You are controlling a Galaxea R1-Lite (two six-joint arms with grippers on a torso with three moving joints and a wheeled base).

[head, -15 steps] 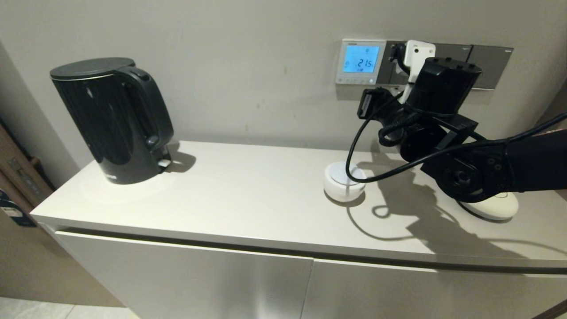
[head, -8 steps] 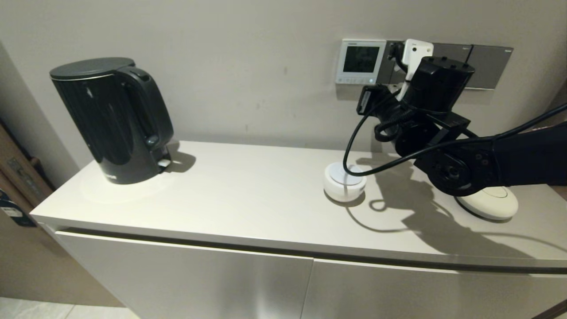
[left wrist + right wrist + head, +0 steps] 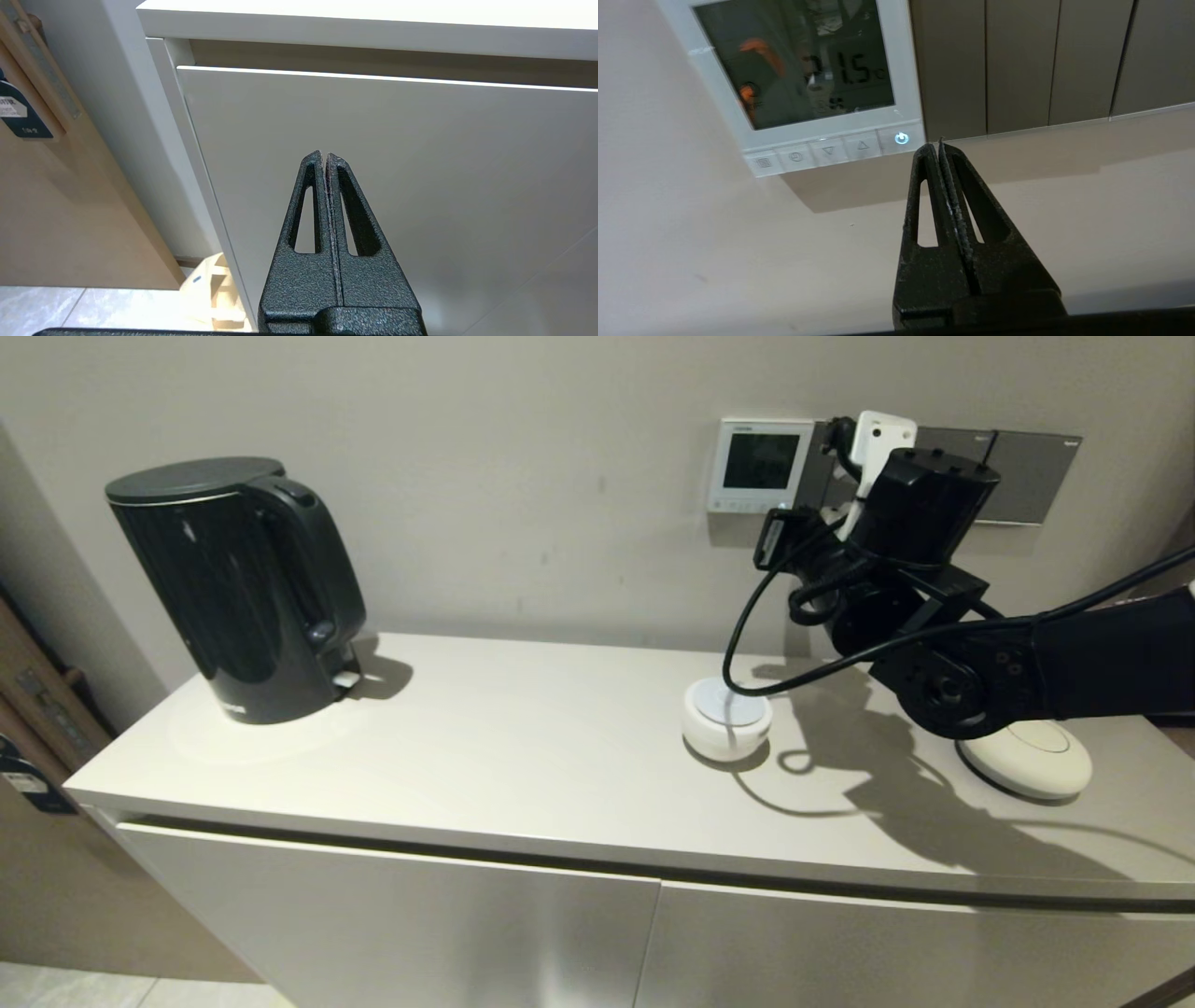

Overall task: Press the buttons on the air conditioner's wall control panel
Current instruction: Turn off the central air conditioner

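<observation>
The white-framed control panel [image 3: 758,465] hangs on the wall, and its screen [image 3: 803,70] is dark with faint digits. Its row of pale buttons [image 3: 829,151] runs along the lower edge, and the power button [image 3: 901,138] at the end glows blue. My right gripper [image 3: 934,145] is shut and empty, with its tips just beside and below the power button at the panel's lower corner. In the head view my right wrist [image 3: 920,509] hides the fingers. My left gripper [image 3: 324,156] is shut and empty, parked low in front of the cabinet door [image 3: 420,186].
Dark grey switch plates [image 3: 1022,476] sit right of the panel. On the white counter [image 3: 513,747] stand a black kettle [image 3: 238,588], a white round puck [image 3: 726,717] and a flat white disc [image 3: 1027,761]. A black cable loops beside my right arm.
The panel's screen went from glowing blue to dark. My right arm has risen a little, closer to the panel. The left arm has not moved.
</observation>
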